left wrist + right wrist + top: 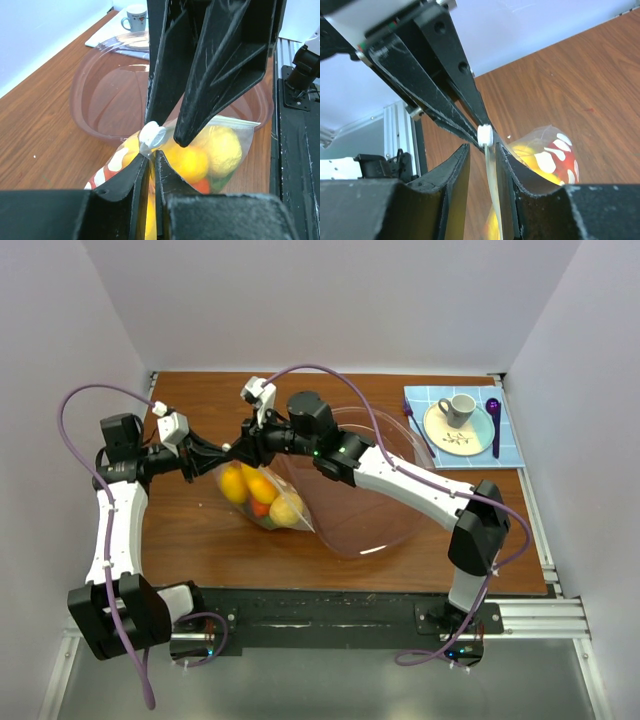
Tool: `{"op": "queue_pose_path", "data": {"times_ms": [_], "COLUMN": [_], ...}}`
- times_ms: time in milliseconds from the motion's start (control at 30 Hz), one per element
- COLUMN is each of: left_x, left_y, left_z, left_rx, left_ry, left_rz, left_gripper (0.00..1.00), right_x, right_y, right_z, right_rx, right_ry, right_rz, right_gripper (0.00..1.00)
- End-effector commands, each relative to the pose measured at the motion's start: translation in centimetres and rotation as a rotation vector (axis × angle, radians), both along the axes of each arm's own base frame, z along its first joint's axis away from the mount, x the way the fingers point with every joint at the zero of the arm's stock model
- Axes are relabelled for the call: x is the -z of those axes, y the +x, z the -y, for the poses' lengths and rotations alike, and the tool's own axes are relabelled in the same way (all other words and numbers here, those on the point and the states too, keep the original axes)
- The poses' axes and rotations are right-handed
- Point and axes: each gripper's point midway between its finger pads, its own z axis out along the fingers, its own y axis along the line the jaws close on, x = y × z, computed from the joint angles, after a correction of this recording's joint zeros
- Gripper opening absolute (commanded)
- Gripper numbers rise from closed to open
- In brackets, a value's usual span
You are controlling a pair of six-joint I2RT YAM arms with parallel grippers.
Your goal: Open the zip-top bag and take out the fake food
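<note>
Left fingers (132, 187) sit nearest, pressed almost together on the top edge of the bag (265, 502), with a sliver of film between them. Just past their tips is the white slider (152, 135). The right fingers (452, 175) reach in from the opposite side and stand apart on either side of the zip strip, not yet touching it.

Below the pinch the bag hangs down to the table (190, 540), its belly apparently resting there, full of yellow and orange food (192, 162). The zip edge is held up at the far left. The long axis slopes from there toward the near right, ending beside the bowl (400, 510); whether bag and bowl touch I cannot tell.

I judge the film soft, crinkly and slick, light in itself but dragged down by its load, so it would slip or stretch if gripped mid-panel. The stiffer zip strip beside the slider, or the slider itself, looks the surest hold.

Farthest off, a cup (460, 407) stands on a plate (445, 435).
</note>
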Motion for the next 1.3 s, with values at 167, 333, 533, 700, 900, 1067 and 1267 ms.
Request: {"op": "queue_pose_path", "data": {"times_ms": [167,333,533,700,900,1067,1267], "left_x": [-2.3,-2.3,-2.4,-2.1,-2.5,-3.5,-3.6], "left_y": [-3.0,-3.1,-3.2,-3.1,-3.0,-2.5,-2.6], "left_z": [1.3,1.3,1.3,1.4,1.3,1.1,1.2], "left_rx": [0.156,0.157,0.156,0.154,0.151,0.154,0.181], "left_ry": [-0.105,-0.106,-0.103,-0.102,-0.095,-0.093,-0.120], "left_rz": [0.060,0.059,0.063,0.058,0.069,0.074,0.057], "left_gripper": [0.14,0.14,0.14,0.14,0.14,0.12,0.14], "right_x": [-3.0,-2.2,-2.0,-2.0,-0.8,1.9,3.2], "right_y": [-0.2,0.1,0.2,0.2,0.0,-0.1,-0.7], "right_z": [-1.2,-1.4,-1.4,-0.8,0.3,2.3,4.0], "right_rx": [-0.030,-0.024,-0.015,-0.001,0.024,0.066,0.090], "right_ry": [0.073,0.056,0.052,0.051,0.011,-0.061,-0.095], "right_rz": [0.026,0.016,0.015,0.023,0.020,0.036,0.039], "right_gripper": [0.29,0.24,0.12,0.03,0.01,0.01,0.01]}}
